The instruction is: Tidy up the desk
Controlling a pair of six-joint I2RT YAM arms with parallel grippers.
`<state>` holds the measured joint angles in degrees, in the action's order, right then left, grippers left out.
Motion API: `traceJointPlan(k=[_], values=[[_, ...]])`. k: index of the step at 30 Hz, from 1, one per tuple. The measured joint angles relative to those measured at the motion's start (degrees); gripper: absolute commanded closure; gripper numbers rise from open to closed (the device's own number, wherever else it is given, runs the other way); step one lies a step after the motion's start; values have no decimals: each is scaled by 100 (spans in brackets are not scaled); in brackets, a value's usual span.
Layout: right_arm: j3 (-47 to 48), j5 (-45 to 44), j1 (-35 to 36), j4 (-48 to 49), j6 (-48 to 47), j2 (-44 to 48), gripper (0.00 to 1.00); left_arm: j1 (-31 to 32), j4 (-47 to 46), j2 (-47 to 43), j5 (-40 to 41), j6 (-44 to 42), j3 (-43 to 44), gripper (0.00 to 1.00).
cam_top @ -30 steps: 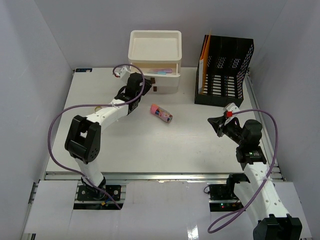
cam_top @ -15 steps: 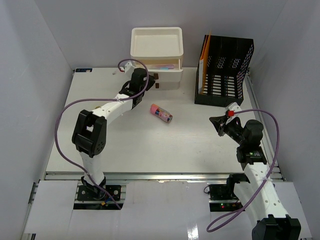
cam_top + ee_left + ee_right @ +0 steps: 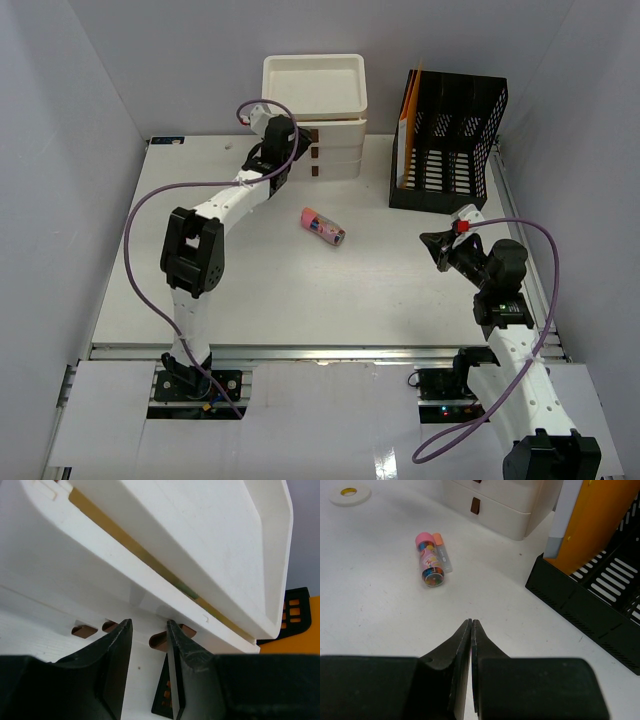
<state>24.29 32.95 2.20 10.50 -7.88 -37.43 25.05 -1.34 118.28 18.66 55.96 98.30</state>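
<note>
The white desk (image 3: 260, 290) holds a pink tube of coloured beads (image 3: 323, 227) near its middle, with an orange-capped stick beside it (image 3: 442, 555). The tube also shows in the right wrist view (image 3: 430, 562). My left gripper (image 3: 297, 140) is stretched to the back and rests against the front of the cream three-drawer unit (image 3: 314, 100). In the left wrist view its jaws (image 3: 148, 622) stand slightly apart beside the brown handle slots (image 3: 159, 641), holding nothing. The top drawer is still slightly open. My right gripper (image 3: 428, 243) is shut and empty above the desk's right side (image 3: 471, 621).
A black mesh file rack (image 3: 450, 140) with an orange folder (image 3: 408, 120) stands at the back right, close to my right gripper. A white tape roll (image 3: 349, 494) lies on the desk at the left. Pale grey walls enclose the desk.
My left gripper moved towards the back and the pulled-out drawer slid nearly shut; the drawer unit shifted back slightly. The right arm has not moved.
</note>
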Motion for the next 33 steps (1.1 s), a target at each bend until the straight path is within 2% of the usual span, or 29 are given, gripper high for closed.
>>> traceJointPlan(k=[11, 15, 17, 20, 23, 33], values=[[0, -22, -101, 2, -2, 0, 92, -210, 427, 699, -551, -25, 1066, 45], [0, -22, -111, 2, 0, 0, 92, -245, 90, 542, -783, -160, 534, 39], [0, -20, -111, -1, 0, -4, 92, -251, -514, 229, -958, -415, -344, 33], [0, -18, -113, 4, 1, -3, 92, -267, -1214, -170, -1186, -884, -1438, 31], [0, -18, -129, 4, 3, -4, 92, -268, -1575, -375, -1354, -1263, -1962, 31], [0, -18, -133, 4, 1, -14, 92, -195, -2820, -142, -1800, -2785, -1941, 31]])
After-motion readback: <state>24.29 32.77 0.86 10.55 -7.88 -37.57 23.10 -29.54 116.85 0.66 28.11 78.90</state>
